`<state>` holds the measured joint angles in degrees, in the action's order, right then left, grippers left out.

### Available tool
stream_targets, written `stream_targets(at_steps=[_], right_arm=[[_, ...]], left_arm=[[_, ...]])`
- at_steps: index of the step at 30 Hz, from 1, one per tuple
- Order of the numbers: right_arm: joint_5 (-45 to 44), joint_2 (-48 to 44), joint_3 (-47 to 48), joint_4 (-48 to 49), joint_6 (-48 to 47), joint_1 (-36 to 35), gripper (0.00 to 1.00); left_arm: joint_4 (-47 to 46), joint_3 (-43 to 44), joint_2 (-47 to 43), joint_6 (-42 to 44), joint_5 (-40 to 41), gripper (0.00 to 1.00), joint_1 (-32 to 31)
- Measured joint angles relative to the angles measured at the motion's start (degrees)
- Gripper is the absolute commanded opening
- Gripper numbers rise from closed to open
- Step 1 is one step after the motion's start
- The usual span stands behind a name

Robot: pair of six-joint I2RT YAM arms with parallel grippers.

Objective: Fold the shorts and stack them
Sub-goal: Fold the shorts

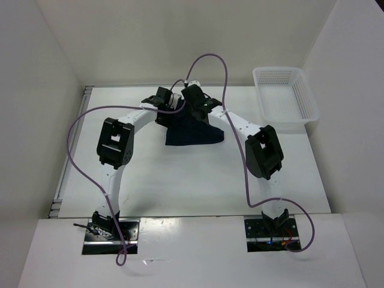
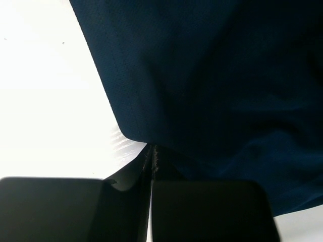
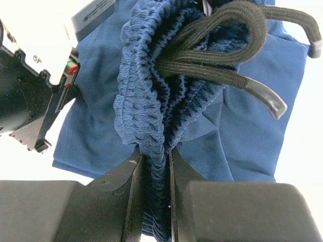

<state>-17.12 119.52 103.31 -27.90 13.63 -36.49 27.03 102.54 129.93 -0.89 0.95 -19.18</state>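
Observation:
The dark navy shorts hang bunched over the far middle of the table, their lower edge draped on it. My left gripper is at their upper left corner. In the left wrist view its jaws are shut tight, with a thin edge of the shorts pinched at the tips. My right gripper is close beside it at the top. It is shut on the gathered elastic waistband of the shorts, and the black drawstring loops out above the fingers.
A white mesh basket stands at the back right corner of the white table. White walls close in on the left, back and right. The left arm's black wrist body sits close to the right gripper.

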Motion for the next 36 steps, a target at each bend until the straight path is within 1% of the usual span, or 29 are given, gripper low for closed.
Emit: stream_targets(at_steps=[1, 2, 3, 4, 5, 6, 7, 8, 10, 11, 14, 17, 19, 20, 24, 26, 29, 32, 36], right_arm=[[-0.02, 0.57, 0.00, 0.57, -0.39, -0.33, 0.00], [-0.04, 1.11, 0.00, 1.40, -0.92, -0.70, 0.05], [-0.02, 1.77, 0.00, 2.25, -1.57, -1.01, 0.14], [0.04, 2.47, 0.00, 2.80, -2.36, -1.40, 0.32], [0.20, 3.02, 0.00, 3.26, -3.04, -1.81, 0.41], [0.68, 3.56, 0.00, 3.67, -3.93, -2.21, 0.48], [1.42, 3.87, 0.00, 4.00, -4.68, -2.64, 0.53], [2.45, 4.04, 0.00, 4.26, -5.40, -3.04, 0.55], [5.73, 4.04, 0.00, 4.52, -7.37, -3.69, 0.55], [7.85, 3.91, 0.00, 4.74, -8.37, -3.91, 0.57], [15.63, 3.37, 0.00, 4.79, -11.63, -4.26, 0.57], [23.87, 1.40, 0.00, 5.27, -15.34, -5.20, 0.57], [26.47, -0.74, -0.11, 5.86, -17.42, -6.54, 0.52], [26.91, -2.05, -0.52, 6.36, -18.23, -7.02, 0.51], [26.38, -9.97, -5.79, 8.52, -21.20, -7.72, 0.50], [24.90, -13.86, -9.70, 9.57, -22.21, -6.12, 0.50], [21.49, -17.79, -16.15, 11.74, -24.48, -2.71, 0.50], [18.82, -17.90, -21.16, 13.09, -25.92, 0.44, 0.50], [18.21, -16.72, -25.79, 13.31, -27.02, 4.07, 0.54]], left_arm=[[0.00, 0.07, 0.07, -0.52, -0.26, 0.00, 0.20], [-0.02, 0.11, 0.09, -0.94, -0.42, 0.00, 0.37], [-0.04, 0.11, 0.09, -1.14, -0.55, 0.00, 0.59], [-0.07, 0.11, 0.11, -1.31, -0.74, 0.01, 0.83], [-0.09, 0.11, 0.11, -1.42, -0.85, 0.03, 1.07], [-0.13, 0.13, 0.11, -1.73, -0.85, 0.06, 1.44], [-0.15, 0.13, 0.11, -2.16, -0.85, 0.17, 1.92], [-0.22, 0.13, 0.11, -2.12, -0.85, 0.23, 2.43], [-0.33, 0.13, 0.11, -2.19, -0.83, 0.36, 3.96], [-0.33, 0.13, 0.09, -2.05, -0.85, 0.41, 4.76], [-0.26, 0.11, 0.00, -2.10, -0.72, 0.50, 7.28], [-0.07, 0.26, -0.07, -1.49, 0.24, 0.53, 9.31], [0.68, 0.85, -0.13, -0.70, 1.46, 0.57, 9.97], [1.09, 0.87, -0.42, -0.59, 1.88, 0.57, 10.05], [3.96, 0.87, -3.61, -0.48, 2.54, 0.63, 8.79], [5.29, 1.22, -6.16, -0.37, 2.08, 0.65, 7.30], [6.86, 3.08, -9.49, -0.35, 1.22, 0.65, 5.07], [7.82, 4.52, -11.65, -0.35, -0.35, 0.65, 3.17], [9.84, 4.70, -13.16, -0.35, -3.15, 0.62, 0.98]])
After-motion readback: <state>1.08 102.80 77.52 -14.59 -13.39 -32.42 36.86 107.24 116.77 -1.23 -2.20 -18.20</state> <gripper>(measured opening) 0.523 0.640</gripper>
